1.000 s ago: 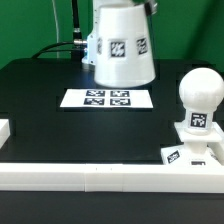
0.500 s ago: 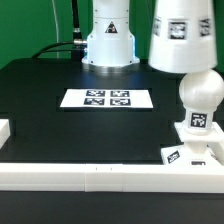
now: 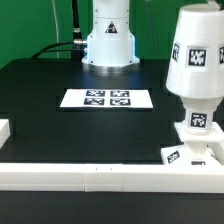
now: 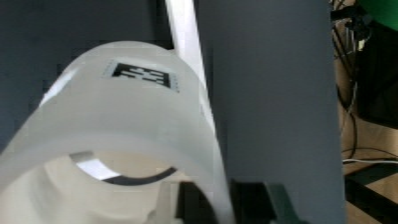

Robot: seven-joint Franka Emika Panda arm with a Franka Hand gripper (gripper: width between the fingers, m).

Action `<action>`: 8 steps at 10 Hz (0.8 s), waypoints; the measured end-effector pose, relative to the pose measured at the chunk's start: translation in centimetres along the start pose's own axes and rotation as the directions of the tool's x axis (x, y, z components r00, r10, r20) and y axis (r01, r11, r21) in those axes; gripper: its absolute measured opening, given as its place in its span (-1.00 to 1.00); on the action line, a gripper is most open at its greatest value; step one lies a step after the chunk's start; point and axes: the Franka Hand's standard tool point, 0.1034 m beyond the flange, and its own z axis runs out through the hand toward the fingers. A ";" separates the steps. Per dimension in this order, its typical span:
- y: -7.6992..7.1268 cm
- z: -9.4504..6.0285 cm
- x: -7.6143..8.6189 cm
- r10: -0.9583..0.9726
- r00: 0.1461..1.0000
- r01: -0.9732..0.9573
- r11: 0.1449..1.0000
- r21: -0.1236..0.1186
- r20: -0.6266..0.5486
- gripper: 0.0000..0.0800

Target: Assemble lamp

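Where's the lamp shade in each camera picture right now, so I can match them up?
Exterior view: the shade is at the upper right of the picture, held up over the bulb, whose round top it hides, above the base block.
Wrist view: the shade fills the lower left of the picture, seen from close by with its open end toward the camera.
Shared landmark: the square black-and-white tag on the shade's wall shows in both views.

No readable text, only square tags (image 3: 198, 57)

Arm base upright at the back
The arm's white base (image 3: 108, 38) stands upper centre in the exterior view; its gripper is out of frame.
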 end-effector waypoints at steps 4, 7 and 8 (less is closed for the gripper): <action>1.1 3.1 0.2 0.013 0.999 -0.013 1.000 -0.009 0.038 -0.89; 1.2 3.8 0.1 0.012 0.999 -0.012 1.000 -0.012 0.048 -0.89; 1.3 3.8 0.1 -0.001 0.999 0.001 1.000 -0.011 0.049 -0.88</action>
